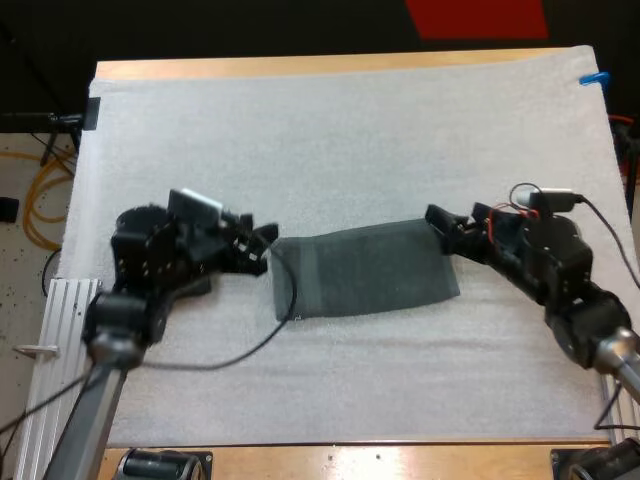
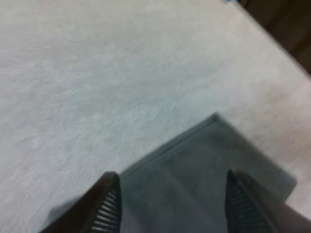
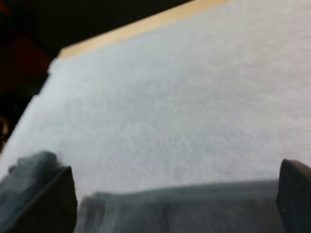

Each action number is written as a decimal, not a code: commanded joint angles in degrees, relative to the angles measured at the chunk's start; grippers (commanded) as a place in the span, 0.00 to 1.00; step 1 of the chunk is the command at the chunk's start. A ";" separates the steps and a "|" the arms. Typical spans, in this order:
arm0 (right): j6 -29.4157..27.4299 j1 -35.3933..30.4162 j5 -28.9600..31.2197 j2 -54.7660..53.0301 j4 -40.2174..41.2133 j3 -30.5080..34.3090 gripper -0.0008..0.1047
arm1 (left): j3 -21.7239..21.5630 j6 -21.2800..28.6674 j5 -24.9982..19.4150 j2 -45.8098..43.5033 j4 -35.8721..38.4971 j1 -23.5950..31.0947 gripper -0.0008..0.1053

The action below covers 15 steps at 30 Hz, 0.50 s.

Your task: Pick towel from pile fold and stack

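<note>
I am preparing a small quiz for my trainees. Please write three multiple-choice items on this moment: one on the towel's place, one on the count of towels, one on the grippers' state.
1. Where is the more visible towel?
A) flat on the mat, between the left gripper and the right gripper
B) at the mat's far edge
C) hanging from one gripper

2. How many towels show?
A) three
B) one
C) two

3. The grippers are:
A) both shut on the towel
B) both shut on nothing
C) both open

Key: 1 A, a gripper stands at each end; 2 C, two dark towels lie there, one mostly hidden under the left arm; 3 C, each wrist view shows its gripper spread apart.
</note>
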 commanded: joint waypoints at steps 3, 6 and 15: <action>-1.28 -0.08 0.42 -5.28 8.85 -0.48 0.77 | -0.40 5.04 -3.11 -7.44 11.76 0.14 0.46; -1.28 -0.08 0.42 -9.10 15.90 -0.48 0.77 | -0.40 5.31 -3.10 -13.08 18.52 0.14 0.49; -1.34 -0.08 0.57 -19.18 30.32 -0.48 0.77 | -0.50 5.31 -2.82 -27.30 37.08 0.14 0.65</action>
